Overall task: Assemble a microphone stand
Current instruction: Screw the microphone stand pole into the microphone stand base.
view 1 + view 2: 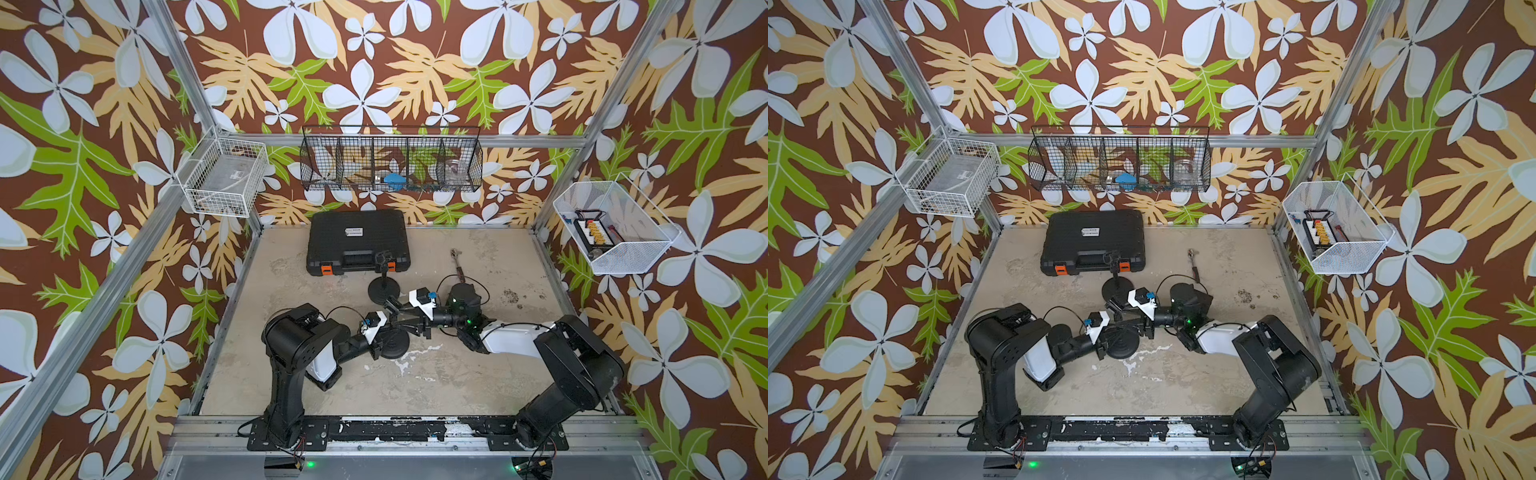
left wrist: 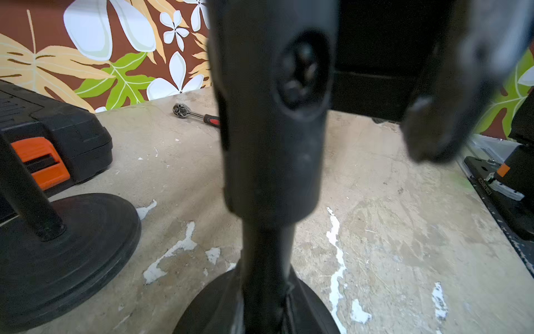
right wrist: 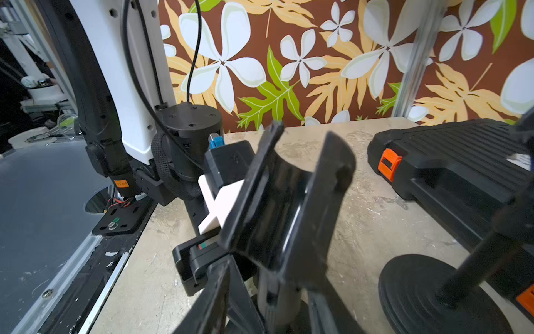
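Stand assembly sits at the middle of the table (image 1: pixel 457 374), where both my arms meet over it. My left gripper (image 1: pixel 380 340) is clenched low on the pole (image 2: pixel 267 260), just above the round black base (image 1: pixel 395 350), which rests flat on the tabletop. In the left wrist view the pole rises through the centre and widens into a swivel joint (image 2: pixel 274 130) with a round screw head on its side. The microphone clip (image 3: pixel 289 208), a black U-shaped cradle, sits tilted at the top of the pole. My right gripper (image 3: pixel 274 313) is at 3 o'clock of the stand. Its fingers (image 3: pixel 219 303) straddle the foot of the clip, one on each side of the pole. They are still closing and do not press on it yet.

A second stand (image 1: pixel 376 293), upright with a clip at its top, is at 12 o'clock from the one I hold, near it but not touching. Beyond it, at 11 o'clock on the table, lies a closed black tool case (image 1: pixel 357 239) with orange latches. A ratchet (image 1: pixel 457 264) with a red-and-black handle lies at 1 o'clock, well apart from both stands.
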`<state>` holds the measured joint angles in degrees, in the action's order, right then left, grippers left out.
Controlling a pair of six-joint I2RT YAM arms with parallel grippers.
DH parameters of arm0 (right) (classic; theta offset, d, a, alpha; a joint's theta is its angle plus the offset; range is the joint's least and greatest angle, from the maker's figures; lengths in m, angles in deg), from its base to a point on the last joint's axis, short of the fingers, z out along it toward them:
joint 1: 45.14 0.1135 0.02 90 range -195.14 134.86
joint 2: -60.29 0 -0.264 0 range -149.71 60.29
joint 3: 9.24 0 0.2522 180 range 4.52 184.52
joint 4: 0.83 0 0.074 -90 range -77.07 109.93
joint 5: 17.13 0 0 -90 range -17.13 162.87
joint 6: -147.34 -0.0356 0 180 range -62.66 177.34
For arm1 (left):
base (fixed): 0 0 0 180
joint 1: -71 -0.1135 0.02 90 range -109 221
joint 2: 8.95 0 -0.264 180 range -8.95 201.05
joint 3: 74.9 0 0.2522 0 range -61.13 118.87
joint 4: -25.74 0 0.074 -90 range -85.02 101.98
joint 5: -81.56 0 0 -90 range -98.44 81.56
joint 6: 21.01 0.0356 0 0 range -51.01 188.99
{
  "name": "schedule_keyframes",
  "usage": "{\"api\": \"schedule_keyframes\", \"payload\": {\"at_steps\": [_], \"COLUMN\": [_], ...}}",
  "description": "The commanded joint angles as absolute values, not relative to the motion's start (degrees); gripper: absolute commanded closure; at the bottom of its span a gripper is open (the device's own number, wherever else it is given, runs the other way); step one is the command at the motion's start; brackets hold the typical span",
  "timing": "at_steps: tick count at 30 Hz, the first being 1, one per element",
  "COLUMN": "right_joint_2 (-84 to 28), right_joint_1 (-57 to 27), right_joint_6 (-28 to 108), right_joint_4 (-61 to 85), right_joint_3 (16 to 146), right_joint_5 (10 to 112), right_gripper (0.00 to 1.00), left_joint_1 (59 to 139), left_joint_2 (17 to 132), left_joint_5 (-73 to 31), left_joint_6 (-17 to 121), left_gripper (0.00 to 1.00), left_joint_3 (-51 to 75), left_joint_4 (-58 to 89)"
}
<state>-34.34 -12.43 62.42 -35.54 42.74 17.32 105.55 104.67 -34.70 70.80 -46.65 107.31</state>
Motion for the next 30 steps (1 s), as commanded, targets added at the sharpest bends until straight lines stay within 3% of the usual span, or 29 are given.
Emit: {"api": "schedule_keyframes", "payload": {"at_steps": [1,9,13,17,22,30], "right_joint_2": [-35.82,-37.62,-35.82,-33.83,-33.38,-35.9], "right_joint_1": [-12.4,-12.27,-10.87,-5.31,4.79,14.13], "right_joint_6": [65.91,59.94,53.11,48.51,48.56,46.53], "right_joint_4": [-30.77,-39.47,-49.13,-54.46,-51.38,-47.02], "right_joint_3": [44.57,42.67,35.67,28.67,26.32,28.05], "right_joint_5": [12.78,14.81,26.22,49.35,78.54,99.88], "right_gripper": [0.63,0.99,1.0,1.0,1.0,1.0], "left_joint_1": [105.68,105.72,105.7,105.72,105.72,105.72], "left_joint_2": [105.85,105.97,105.52,104.49,103.12,101.66], "left_joint_5": [-36.55,-36.33,-35.47,-35.45,-36.56,-36.57], "left_joint_6": [70.31,70.15,69.2,67.99,67.15,66.44], "left_gripper": [0.92,0.9,0.81,0.68,0.68,0.69], "left_joint_3": [-47.04,-46.85,-46.73,-46.64,-46.77,-46.19], "left_joint_4": [119.35,119.3,119.33,119.32,119.21,119.21]}}
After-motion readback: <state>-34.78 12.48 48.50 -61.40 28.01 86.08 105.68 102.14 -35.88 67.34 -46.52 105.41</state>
